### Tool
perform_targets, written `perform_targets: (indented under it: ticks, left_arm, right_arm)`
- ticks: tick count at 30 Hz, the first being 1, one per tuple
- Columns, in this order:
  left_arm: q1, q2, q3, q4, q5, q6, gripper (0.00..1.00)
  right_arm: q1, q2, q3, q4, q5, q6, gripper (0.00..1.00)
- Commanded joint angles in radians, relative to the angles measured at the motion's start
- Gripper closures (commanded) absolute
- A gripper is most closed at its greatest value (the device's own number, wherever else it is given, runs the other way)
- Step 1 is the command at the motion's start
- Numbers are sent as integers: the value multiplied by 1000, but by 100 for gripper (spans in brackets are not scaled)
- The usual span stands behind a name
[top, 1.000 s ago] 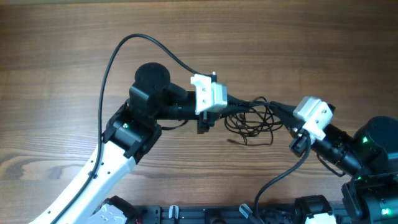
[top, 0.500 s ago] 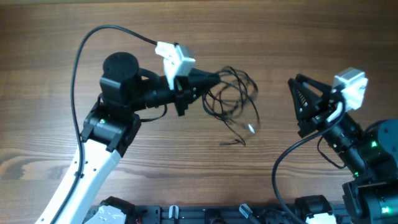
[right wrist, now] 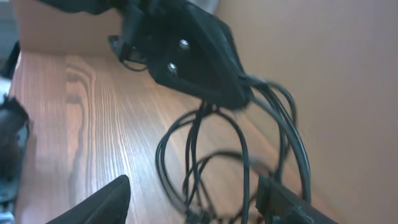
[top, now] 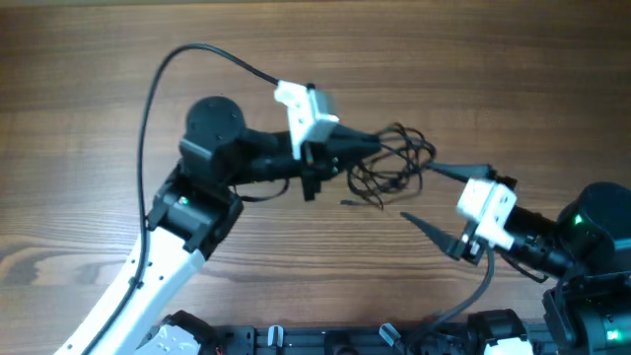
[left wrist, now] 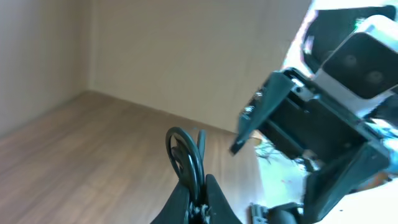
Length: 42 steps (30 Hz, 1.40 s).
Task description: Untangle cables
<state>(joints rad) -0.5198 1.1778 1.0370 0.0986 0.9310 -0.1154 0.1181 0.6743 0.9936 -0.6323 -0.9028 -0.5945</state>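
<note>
Cables (top: 396, 163): thin dark wires in one loose tangle of loops, above the centre of the wooden table (top: 89, 89), with a short strand end hanging above the wood at the near-left of the tangle. Left gripper (top: 371, 148): fingers pressed together, pinching the tangle's left edge; a loop stands out past the tips in the left wrist view. Right gripper (top: 418, 192): fingers spread wide, gripping nothing, just right of the tangle, far fingertip close to its right edge.
</note>
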Motion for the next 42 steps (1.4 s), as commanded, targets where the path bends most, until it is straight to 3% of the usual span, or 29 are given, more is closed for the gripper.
perform_targets:
  ticks: [1,4,12,14,15,17,18,24,32,42]
  left_arm:
    - [-53,-18,11,36,14,-5,96]
    - [-93,-18,11,68,14,-6,96]
    - [-174,-18,11,71,19,-5,96]
    - [-185,-18,11,94,23,-5,96]
    - [-185,-18,11,107,23,-5,96]
    - [-185,-19,11,128,23,-5,96]
    - [-185,-18,11,134,23,-5,96]
    - [-154,-18,11,138,-19,-2,96]
    - [-135,-18,11,106,-73,-2,96]
    - [-73,-18,11,-166,-156,3,96]
  right_arm:
    - [0,-6,11,-21,-65,-201,33]
    - [0,-5,11,-40,-64,-267,37]
    - [0,0,10,-47,98,-349,38]
    - [0,14,10,-77,99,-352,43]
    - [0,31,10,-106,113,-352,53]
    - [0,53,10,-142,124,-352,85]
    - [0,72,10,-172,124,-351,96]
    - [0,83,10,-234,125,-309,96]
    - [0,83,10,-172,125,89,96]
    - [0,81,11,-29,129,352,96]
